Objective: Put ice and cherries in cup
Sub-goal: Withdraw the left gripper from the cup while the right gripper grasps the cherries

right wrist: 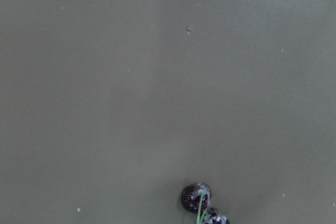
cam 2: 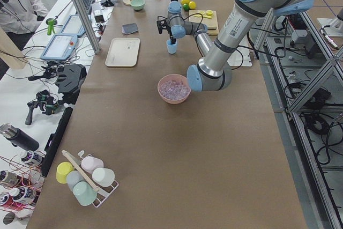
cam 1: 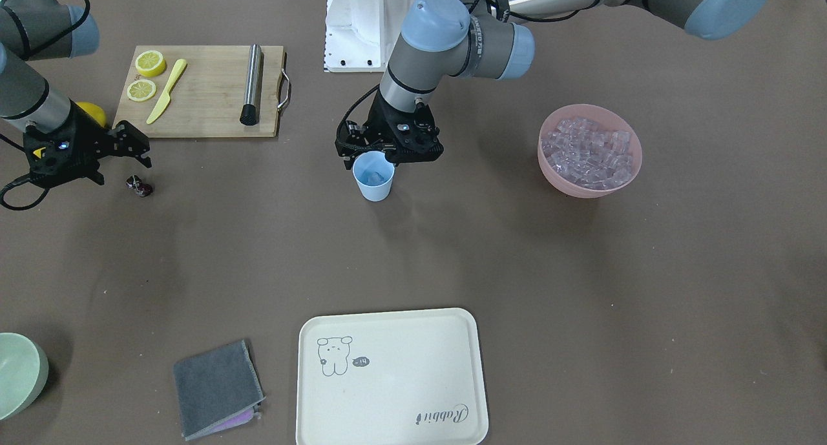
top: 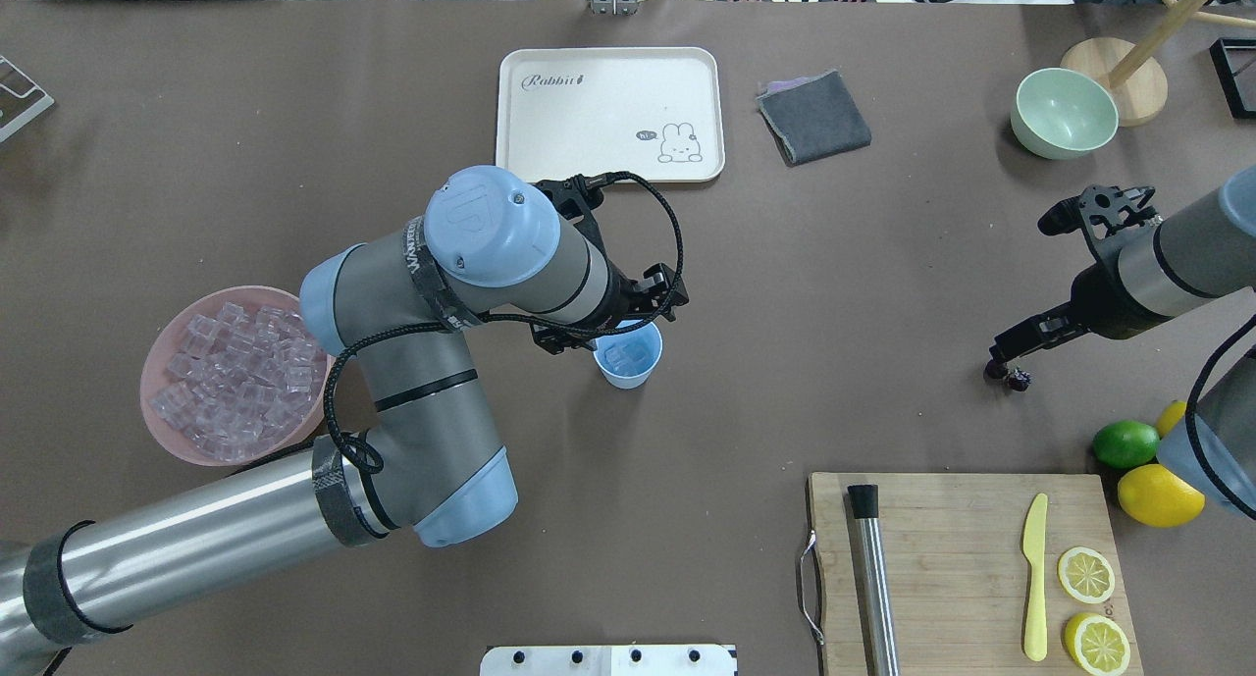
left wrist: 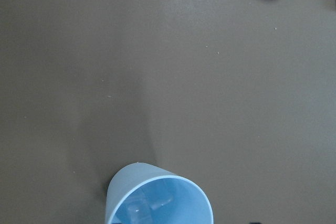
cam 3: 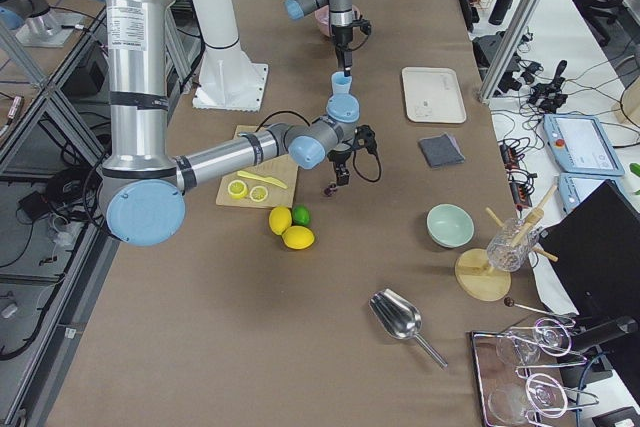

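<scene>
The pale blue cup [cam 1: 373,179] stands upright mid-table, also in the overhead view [top: 628,357] and the left wrist view [left wrist: 157,198]. Clear ice cubes [left wrist: 149,206] lie in its bottom. More ice [cam 1: 588,151] fills the pink bowl [cam 1: 591,192]. My left gripper [cam 1: 378,155] hangs just above the cup's rim, its jaws apart and empty. The dark cherries [cam 1: 139,186] lie on the table, also in the overhead view [top: 1016,380] and the right wrist view [right wrist: 202,205]. My right gripper [cam 1: 124,172] is open, low beside the cherries and apart from them.
A wooden cutting board [cam 1: 200,109] holds lemon slices, a yellow knife and a steel muddler [cam 1: 251,83]. A lime [top: 1125,443] and lemons lie by the right arm. A cream tray [cam 1: 391,393], a grey cloth [cam 1: 216,387] and a pale green bowl [top: 1065,112] are on the far side.
</scene>
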You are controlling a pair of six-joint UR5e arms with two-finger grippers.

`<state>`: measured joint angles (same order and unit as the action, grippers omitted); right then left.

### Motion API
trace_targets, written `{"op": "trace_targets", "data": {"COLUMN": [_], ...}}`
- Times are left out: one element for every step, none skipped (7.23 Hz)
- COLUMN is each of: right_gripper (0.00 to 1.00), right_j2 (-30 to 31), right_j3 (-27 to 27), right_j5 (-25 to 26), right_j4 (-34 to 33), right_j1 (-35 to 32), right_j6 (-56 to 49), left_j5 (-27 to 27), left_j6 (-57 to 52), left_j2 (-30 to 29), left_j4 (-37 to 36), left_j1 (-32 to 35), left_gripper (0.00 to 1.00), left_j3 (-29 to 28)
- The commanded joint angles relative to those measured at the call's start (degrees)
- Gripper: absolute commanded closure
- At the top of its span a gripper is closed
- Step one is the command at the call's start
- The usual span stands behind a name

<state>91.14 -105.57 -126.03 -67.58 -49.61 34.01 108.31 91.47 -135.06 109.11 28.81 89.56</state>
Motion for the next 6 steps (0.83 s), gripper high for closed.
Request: {"op": "trace_targets", "data": {"right_gripper": [0.25, 0.32, 0.44, 0.57, 0.73, 0.91], "right_j2": [0.4, 0.0, -0.3, -0.3, -0.2, -0.2], "right_j3": [0.5, 1.7, 2.2, 2.4, 2.3, 2.4], "right_j5": [1.7, 2.1, 2.1, 2.1, 2.0, 2.1], "right_j4": [0.0, 0.0, 0.1, 0.1, 0.1, 0.0], "right_j1": [2.0, 2.2, 2.4, 2.4, 2.3, 2.4], "right_j6": [0.0, 0.0, 0.0, 0.0, 0.0, 0.0], "left_j5": [0.1, 0.3, 0.4, 3.2, 8.3, 10.6], "left_j6": [0.0, 0.0, -0.2, -0.8, -4.5, -7.7], "left_j2": [0.1, 0.3, 2.1, 6.2, 9.3, 12.4], "left_j4": [-0.6, -0.8, -1.3, -3.1, -4.0, -5.4], "left_j1": [0.2, 0.5, 1.2, 3.1, 6.5, 9.0], "left_gripper": [0.04, 0.04, 0.04, 0.04, 0.04, 0.04], "left_j3": [2.1, 3.3, 5.3, 9.5, 12.6, 15.4]}}
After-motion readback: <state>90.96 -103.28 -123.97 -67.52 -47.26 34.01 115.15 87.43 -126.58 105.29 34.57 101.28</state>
